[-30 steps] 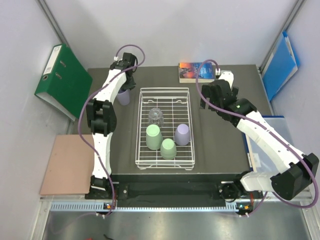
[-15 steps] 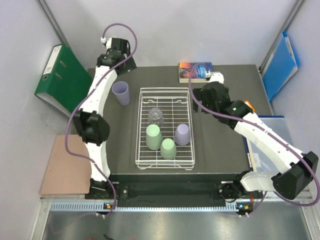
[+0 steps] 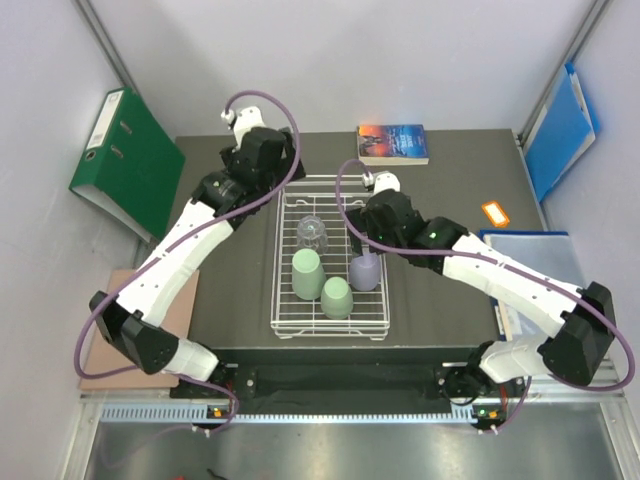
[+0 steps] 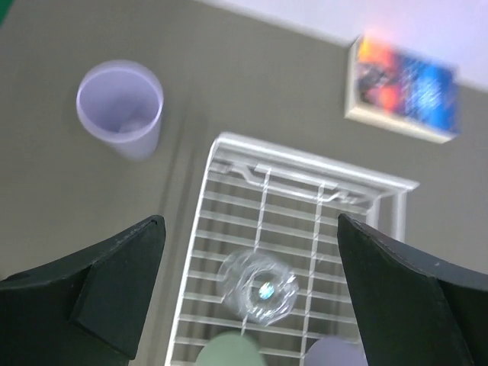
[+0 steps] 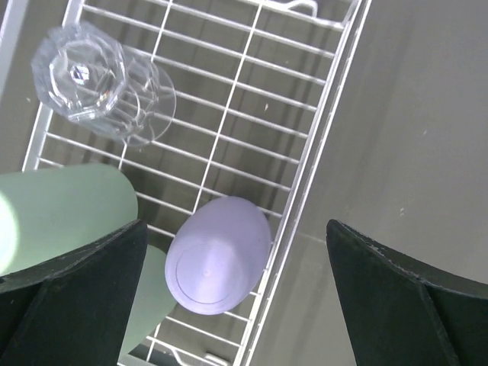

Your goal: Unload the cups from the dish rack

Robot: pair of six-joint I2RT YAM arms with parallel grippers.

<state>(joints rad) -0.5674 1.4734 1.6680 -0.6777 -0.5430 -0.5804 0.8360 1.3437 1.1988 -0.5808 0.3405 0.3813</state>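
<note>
The white wire dish rack (image 3: pixel 330 336) sits mid-table. Inside it stand a clear ribbed glass (image 3: pixel 313 232), two pale green cups (image 3: pixel 306 273) (image 3: pixel 337 297) and a lilac cup (image 3: pixel 363 273), all upside down. A second lilac cup (image 4: pixel 120 107) stands upright on the table left of the rack; my left arm hides it in the top view. My left gripper (image 4: pixel 248 223) hangs open high above the rack's far end, over the glass (image 4: pixel 258 282). My right gripper (image 5: pixel 236 227) is open above the lilac cup (image 5: pixel 217 255), holding nothing.
A book (image 3: pixel 393 143) lies at the table's far edge. A green binder (image 3: pixel 125 160) leans off the left side and a blue folder (image 3: pixel 560 130) off the right. An orange tag (image 3: pixel 495 211) and a clear sleeve (image 3: pixel 530 250) lie right of the rack.
My left gripper opened, left the lilac cup on the table and swung right over the rack's far end. My right arm swung left from the book's side to above the rack.
</note>
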